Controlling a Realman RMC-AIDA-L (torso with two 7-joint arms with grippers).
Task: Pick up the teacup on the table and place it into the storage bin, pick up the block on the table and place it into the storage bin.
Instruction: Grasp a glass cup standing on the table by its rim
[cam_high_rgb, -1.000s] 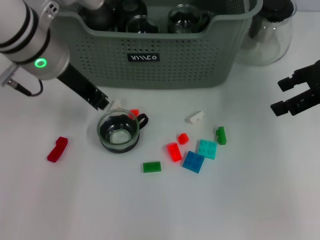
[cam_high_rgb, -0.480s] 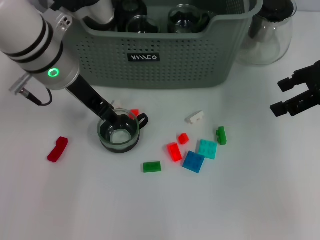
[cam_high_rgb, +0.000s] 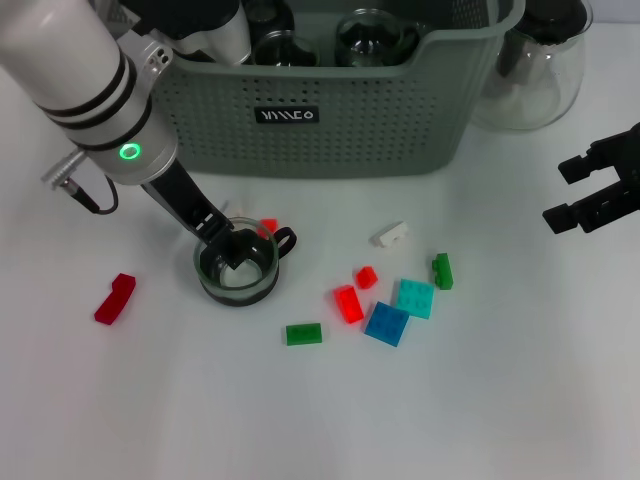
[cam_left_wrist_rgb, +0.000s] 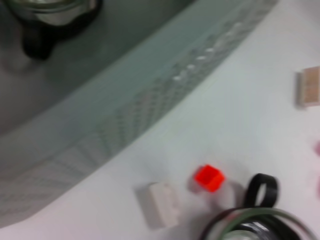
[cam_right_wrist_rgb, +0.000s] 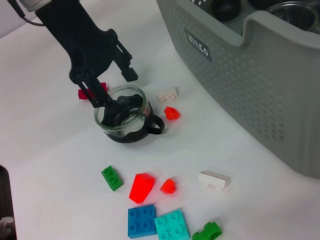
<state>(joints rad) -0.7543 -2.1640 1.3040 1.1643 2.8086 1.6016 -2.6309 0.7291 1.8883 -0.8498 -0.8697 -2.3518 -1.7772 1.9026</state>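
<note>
The glass teacup (cam_high_rgb: 238, 282) with a black handle stands on the table in front of the storage bin (cam_high_rgb: 330, 130). My left gripper (cam_high_rgb: 226, 243) is open at the cup's rim; in the right wrist view the left gripper (cam_right_wrist_rgb: 117, 92) has one finger down inside the teacup (cam_right_wrist_rgb: 128, 133) and the other outside its wall. Several blocks lie around: a small red block (cam_high_rgb: 268, 226) and a white block (cam_right_wrist_rgb: 166, 94) behind the cup, a red block (cam_high_rgb: 115, 298) far left. The left wrist view shows the cup's rim (cam_left_wrist_rgb: 260, 222). My right gripper (cam_high_rgb: 572, 190) hangs open at the right edge.
The bin holds several glass vessels (cam_high_rgb: 375, 35). A clear glass pitcher (cam_high_rgb: 535, 65) stands to its right. Green (cam_high_rgb: 303, 333), red (cam_high_rgb: 348, 303), blue (cam_high_rgb: 386, 323), teal (cam_high_rgb: 414, 297), green (cam_high_rgb: 442, 270) and white (cam_high_rgb: 390, 234) blocks lie right of the cup.
My left arm has swung right and down from beside the cup, so its finger now dips into the teacup. The right arm has not moved.
</note>
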